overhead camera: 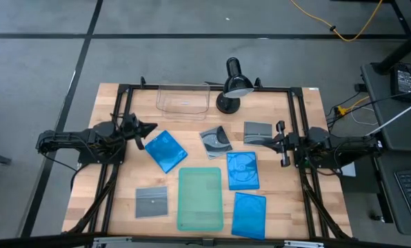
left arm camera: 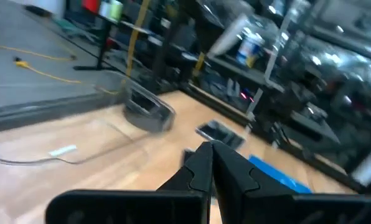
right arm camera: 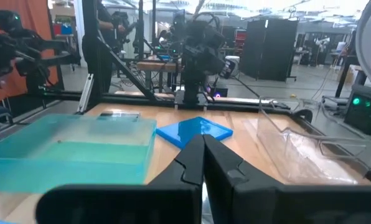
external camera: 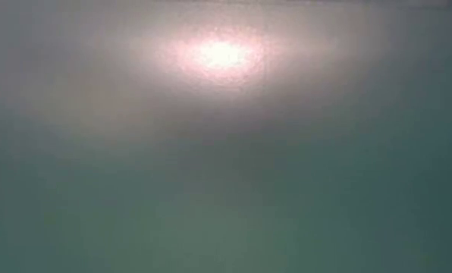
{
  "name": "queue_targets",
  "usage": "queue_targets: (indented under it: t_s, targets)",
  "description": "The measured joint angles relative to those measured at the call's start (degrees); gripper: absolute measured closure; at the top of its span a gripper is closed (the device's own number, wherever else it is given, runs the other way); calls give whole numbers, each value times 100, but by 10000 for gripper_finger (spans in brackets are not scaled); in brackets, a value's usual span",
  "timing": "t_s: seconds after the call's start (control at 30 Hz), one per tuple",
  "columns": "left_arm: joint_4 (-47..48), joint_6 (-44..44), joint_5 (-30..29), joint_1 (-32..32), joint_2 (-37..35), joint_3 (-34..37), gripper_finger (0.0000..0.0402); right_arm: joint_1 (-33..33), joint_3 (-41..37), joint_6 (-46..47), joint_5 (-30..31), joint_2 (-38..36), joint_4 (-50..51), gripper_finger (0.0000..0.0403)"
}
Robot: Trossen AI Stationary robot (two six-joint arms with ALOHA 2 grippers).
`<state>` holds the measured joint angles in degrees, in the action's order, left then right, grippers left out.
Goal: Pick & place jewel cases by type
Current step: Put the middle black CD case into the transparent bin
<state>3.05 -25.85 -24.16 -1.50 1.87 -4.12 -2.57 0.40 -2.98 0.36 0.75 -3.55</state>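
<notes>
In the high view, three blue jewel cases lie flat on the table: one [overhead camera: 165, 150] left of centre, one [overhead camera: 242, 170] right of centre, one [overhead camera: 249, 214] near the front edge. Three grey cases also lie flat: one [overhead camera: 152, 202] front left, one [overhead camera: 216, 140] at centre, one [overhead camera: 258, 132] to the right. My left gripper [overhead camera: 149, 129] is shut, just left of the left blue case. My right gripper [overhead camera: 269, 140] is shut, by the right grey case's right edge. Both wrist views show shut fingers, left [left arm camera: 211, 152] and right [right arm camera: 203, 142], holding nothing.
A pale-green bin lies at the front centre. A clear plastic bin [overhead camera: 183, 100] and a black desk lamp [overhead camera: 233, 86] stand at the far edge. A black frame [overhead camera: 296, 124] runs along the table's sides. The low view shows only haze.
</notes>
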Motion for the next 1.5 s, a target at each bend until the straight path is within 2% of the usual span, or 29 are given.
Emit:
queue_targets:
  t_s: [0.2, 0.37, 0.6, 0.67, 0.77, 0.97, 1.17, 1.33, 1.5]
  targets:
    - [-303, -112, -533, 0, 0, 0, 396, 0, 0, 3, -1, 0, -11, 391]
    - [-354, -555, -969, 0, 0, 0, 396, -2, 0, 363, 3, 0, -43, 391]
    - [-343, -1249, -946, 0, 0, 0, 396, 0, 5, 502, 19, 0, -322, 391]
    - [-332, -1439, -971, 0, 0, 0, 396, 2, 80, 676, 187, 0, -266, 391]
    - [-362, -1482, -847, 0, 0, 0, 396, 3, 321, 890, 538, 0, -65, 391]
    - [-1117, -1321, -495, 0, 129, -43, 395, 3, 1118, 609, 908, 140, 685, 391]
    - [-1215, -579, -449, 0, 932, -904, 395, 3, 2139, 561, 1310, 758, 1743, 391]
    - [-1191, 299, -276, -4, 2155, -2113, 395, 3, 2951, 548, 1628, 1431, 2005, 391]
    - [-1188, 1111, -144, -15, 3547, -3457, 395, 4, 3718, 550, 1655, 2081, 2044, 391]
